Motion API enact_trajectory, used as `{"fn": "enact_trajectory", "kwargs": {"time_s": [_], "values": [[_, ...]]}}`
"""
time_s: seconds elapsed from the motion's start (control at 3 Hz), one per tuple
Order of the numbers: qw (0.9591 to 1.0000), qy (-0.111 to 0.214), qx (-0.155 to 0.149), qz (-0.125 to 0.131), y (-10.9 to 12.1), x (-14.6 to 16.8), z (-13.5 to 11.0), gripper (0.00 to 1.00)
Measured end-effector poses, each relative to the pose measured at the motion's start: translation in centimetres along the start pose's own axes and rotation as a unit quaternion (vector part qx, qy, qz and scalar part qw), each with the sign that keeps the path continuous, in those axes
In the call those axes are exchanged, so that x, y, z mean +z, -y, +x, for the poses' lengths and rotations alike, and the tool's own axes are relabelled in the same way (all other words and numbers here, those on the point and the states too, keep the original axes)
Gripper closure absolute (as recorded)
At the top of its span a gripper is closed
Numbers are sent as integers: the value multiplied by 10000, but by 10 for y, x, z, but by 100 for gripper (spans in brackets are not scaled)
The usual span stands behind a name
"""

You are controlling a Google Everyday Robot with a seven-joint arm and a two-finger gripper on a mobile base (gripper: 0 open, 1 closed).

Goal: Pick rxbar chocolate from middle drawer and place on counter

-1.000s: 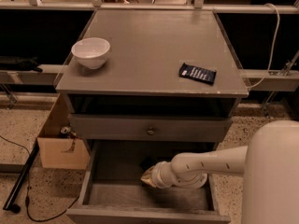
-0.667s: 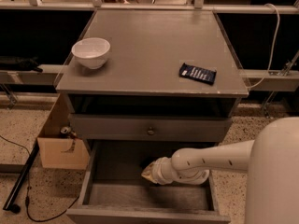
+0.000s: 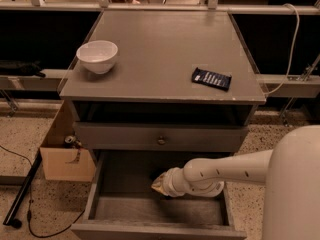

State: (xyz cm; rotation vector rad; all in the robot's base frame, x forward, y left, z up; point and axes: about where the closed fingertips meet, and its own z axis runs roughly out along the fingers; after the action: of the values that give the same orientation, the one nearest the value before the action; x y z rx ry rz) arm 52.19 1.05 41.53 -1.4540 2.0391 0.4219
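The middle drawer [image 3: 105,184] is pulled open below the drawer front with a round knob. My gripper [image 3: 159,184] is inside it, low over the drawer floor near the centre, at the end of my white arm, which reaches in from the right. The rxbar chocolate is partly visible as a dark shape just behind the gripper; the gripper and arm hide part of the drawer floor. The counter [image 3: 160,54] is the grey cabinet top above.
A white bowl [image 3: 97,56] stands on the counter at the left. A navy-blue bar with white print [image 3: 211,78] lies at the counter's right. A cardboard box [image 3: 62,156] sits on the floor left of the cabinet, with a cable beside it. My white body [image 3: 295,184] fills the lower right.
The arm has shifted only slightly inside the drawer. The gripper stays low near the drawer's centre. Nothing on the counter has moved.
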Motion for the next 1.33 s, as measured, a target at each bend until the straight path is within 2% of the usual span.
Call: {"fn": "enact_trajectory", "kwargs": {"time_s": [0.67, 1.0, 1.33], "values": [[9991, -121, 399, 29, 28, 17, 50, 11], [9990, -122, 421, 38, 31, 19, 53, 0], [9990, -123, 422, 38, 31, 19, 53, 0]]}}
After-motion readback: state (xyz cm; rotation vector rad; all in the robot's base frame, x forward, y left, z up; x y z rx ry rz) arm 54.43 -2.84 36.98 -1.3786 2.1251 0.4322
